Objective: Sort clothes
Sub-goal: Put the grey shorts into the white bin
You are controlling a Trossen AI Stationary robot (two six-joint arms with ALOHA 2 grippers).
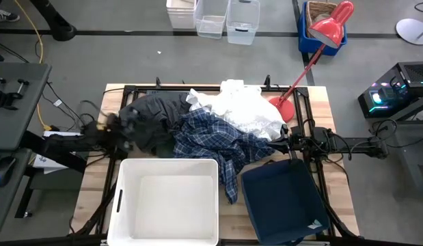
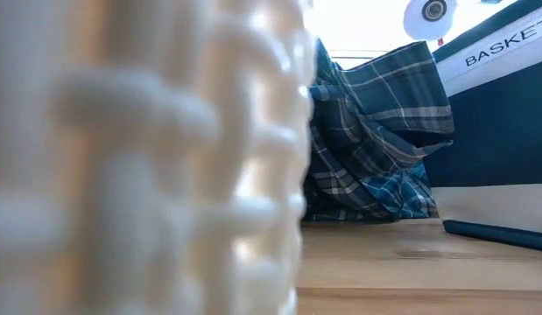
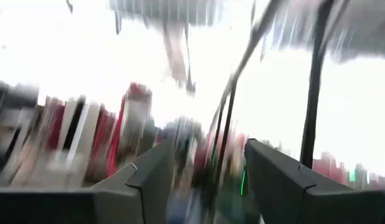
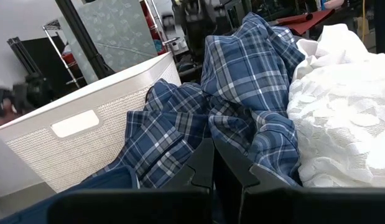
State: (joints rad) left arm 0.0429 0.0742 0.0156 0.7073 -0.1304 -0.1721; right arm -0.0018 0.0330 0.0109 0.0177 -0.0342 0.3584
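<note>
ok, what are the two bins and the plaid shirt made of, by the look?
White bin: looks like rigid moulded plastic, matte, with a woven-pattern wall and a cut-out handle. Navy bin: seemingly soft fabric, matte, its walls sagging slightly. Plaid shirt: thin woven cloth, likely cotton, that creases and drapes in loose folds.

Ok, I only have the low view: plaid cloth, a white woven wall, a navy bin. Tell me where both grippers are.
Observer: The right gripper is shut and sits at the right edge of the pile, just before the plaid shirt.
Operator: Now the left one.
Observer: The left gripper is open at the table's left side, beside the dark grey garment.
Operator: Report what's in the bins.
Observer: Neither the white bin nor the navy bin holds any clothes.
</note>
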